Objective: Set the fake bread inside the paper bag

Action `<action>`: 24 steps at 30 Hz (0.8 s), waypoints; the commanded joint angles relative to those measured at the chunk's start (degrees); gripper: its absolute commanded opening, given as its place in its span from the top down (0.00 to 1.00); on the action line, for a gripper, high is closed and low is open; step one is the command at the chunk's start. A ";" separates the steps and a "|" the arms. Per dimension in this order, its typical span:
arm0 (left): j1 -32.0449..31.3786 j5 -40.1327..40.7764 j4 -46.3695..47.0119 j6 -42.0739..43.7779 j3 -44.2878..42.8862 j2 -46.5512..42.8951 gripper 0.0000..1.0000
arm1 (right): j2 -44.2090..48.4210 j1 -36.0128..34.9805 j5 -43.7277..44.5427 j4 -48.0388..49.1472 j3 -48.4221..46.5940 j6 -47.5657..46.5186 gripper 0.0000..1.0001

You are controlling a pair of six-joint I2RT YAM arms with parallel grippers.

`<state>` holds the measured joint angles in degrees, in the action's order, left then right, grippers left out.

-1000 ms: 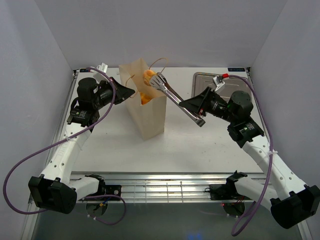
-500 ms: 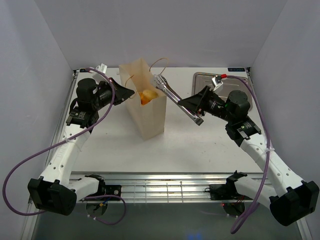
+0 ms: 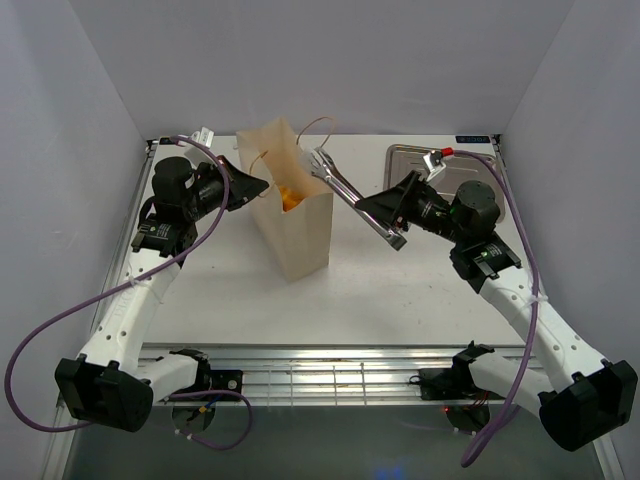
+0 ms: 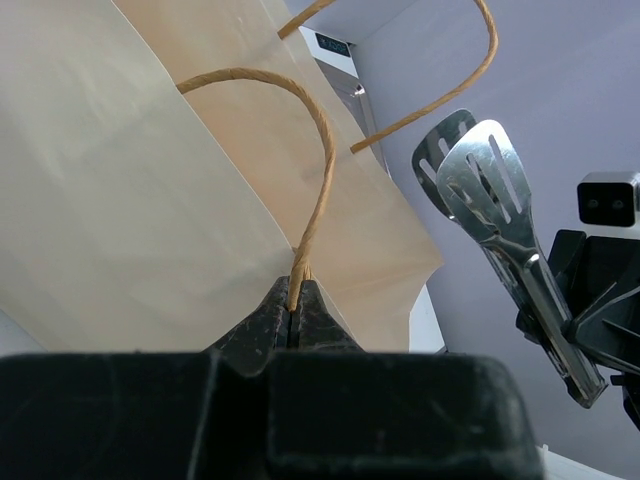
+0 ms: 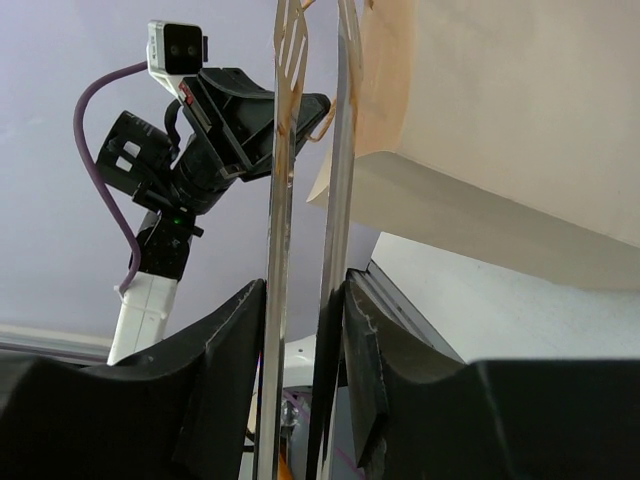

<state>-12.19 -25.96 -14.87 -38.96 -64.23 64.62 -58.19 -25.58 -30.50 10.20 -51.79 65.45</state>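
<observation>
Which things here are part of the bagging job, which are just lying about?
Job: paper bag; fake bread inside it; tongs in right claw; left claw pinching the cord handle.
Lying about: steel tray, back right.

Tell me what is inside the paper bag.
Golden-orange fake bread shows through the open top of the paper bag. Its walls hide the bottom and how many pieces lie there.

right pincer (image 5: 305, 300) grips metal tongs (image 5: 277, 220), blades slightly apart, tips up beside paper bag (image 5: 520, 120); left arm (image 5: 190, 150) behind
</observation>
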 commanded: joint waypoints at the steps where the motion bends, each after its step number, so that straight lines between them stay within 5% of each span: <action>1: -0.38 0.47 -0.86 0.20 -0.37 -2.39 1.00 | 0.80 -0.17 -0.70 3.08 -5.59 -0.94 0.59; 7: -0.30 0.64 -2.26 0.20 -2.30 -2.04 1.00 | 0.10 1.15 0.70 -1.32 -13.15 -5.33 0.60; 14: -0.38 1.17 -3.23 0.46 -4.32 -3.18 0.44 | -1.22 9.75 -2.71 -2.11 -18.52 -4.11 0.60; 20: -0.30 5.73 -7.00 1.25 -6.52 -4.68 0.21 | -2.62 19.59 -6.76 -0.35 -16.60 -2.96 0.60; 21: -0.30 7.22 -7.45 1.34 -6.87 -4.94 0.06 | -2.89 20.04 -7.29 0.60 -15.89 -2.96 0.60; 24: -0.30 10.21 -10.08 1.61 -7.67 -6.43 0.02 | -4.38 20.49 -7.56 2.28 -12.03 -3.13 0.61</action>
<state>-12.23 -20.16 -21.54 -38.17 -69.36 60.82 -61.58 -5.48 -35.48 8.60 -66.11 62.46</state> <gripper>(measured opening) 0.975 0.396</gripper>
